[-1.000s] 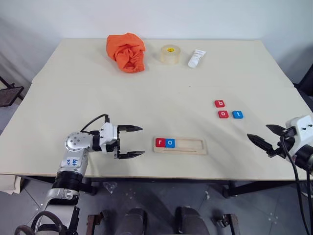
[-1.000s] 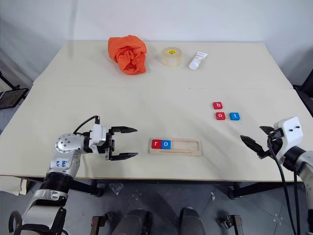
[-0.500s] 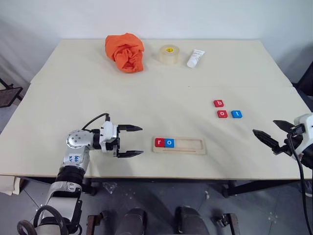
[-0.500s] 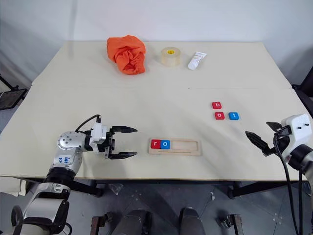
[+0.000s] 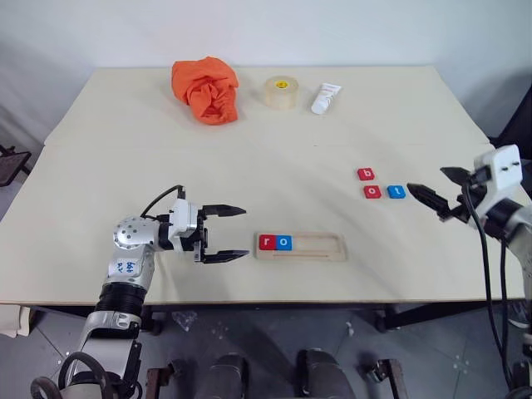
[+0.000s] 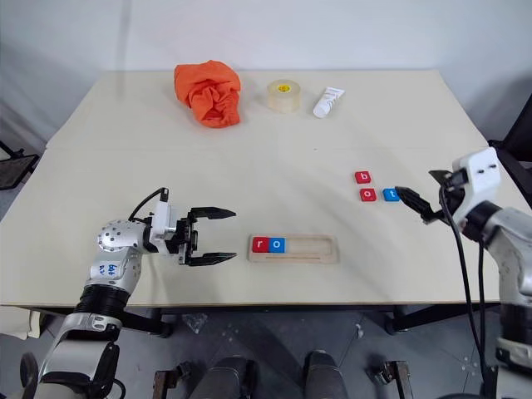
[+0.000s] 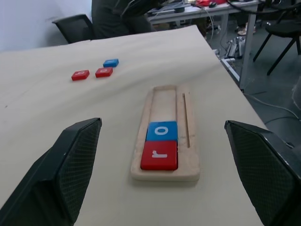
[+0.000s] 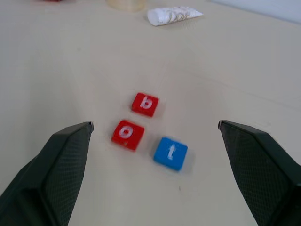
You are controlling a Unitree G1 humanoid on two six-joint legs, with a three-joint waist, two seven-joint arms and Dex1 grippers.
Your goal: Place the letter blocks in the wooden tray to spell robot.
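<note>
Two letters down, three to go: the wooden tray [image 5: 300, 246] lies near the front edge of the desk [image 5: 125, 150] with a red "r" block [image 5: 267, 242] and a blue "o" block [image 5: 284, 242] seated side by side at its left end, the rest of the groove bare. The red "b" block [image 5: 366, 174], the red "o" block [image 5: 372, 191] and the blue "t" block [image 5: 396, 191] lie loose on the desk, well apart from the tray toward the robot's right. The right gripper [image 5: 434, 193] hovers just beside the "t" with its jaws wide and nothing between them; the left gripper [image 5: 226, 233], also spread and empty, points at the tray's left end.

The blocks look light, stiff and flat, probably smooth-faced, though their finish is hard to judge from these views. Sitting so low on the desk, each is best pinched across two opposite edges from above, jaws set close to the surface; the "o" and "t" lie close enough together that a finger could nudge the neighbour. The "b" is the one the word calls for next.
</note>
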